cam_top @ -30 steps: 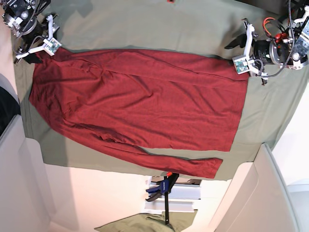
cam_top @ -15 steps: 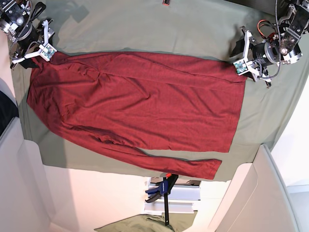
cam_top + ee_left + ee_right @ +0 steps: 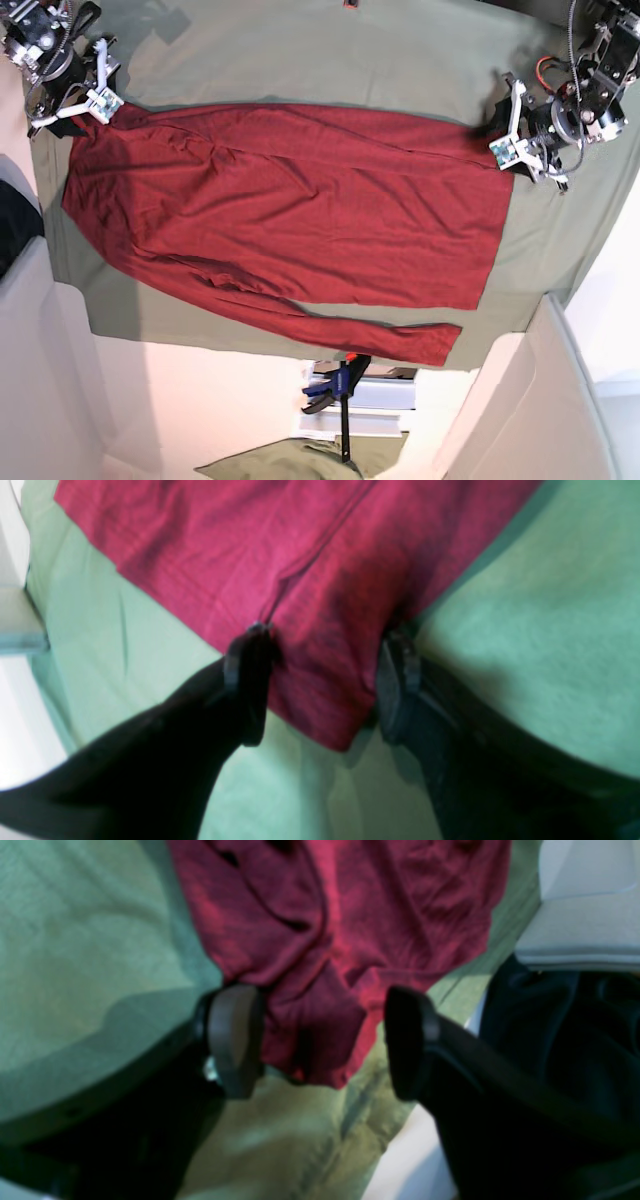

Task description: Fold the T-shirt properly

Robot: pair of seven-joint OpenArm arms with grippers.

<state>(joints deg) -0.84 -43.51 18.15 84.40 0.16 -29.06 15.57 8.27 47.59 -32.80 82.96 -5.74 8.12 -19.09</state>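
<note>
Bright, even light; both wrist views soft and blurred.

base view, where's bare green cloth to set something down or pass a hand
The widest bare strip of the olive-green sheet runs above the maroon shirt, between the two grippers. A narrower patch lies right of the hem, below the left gripper. Crowded: both top corners at the left and right gripper, and the lower edge under the sleeve.

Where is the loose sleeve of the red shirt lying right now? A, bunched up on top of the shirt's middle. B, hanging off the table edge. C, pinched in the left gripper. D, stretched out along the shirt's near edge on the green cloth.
D: in the base view the sleeve lies flat on the green cloth, running along the T-shirt body's edge.
</note>
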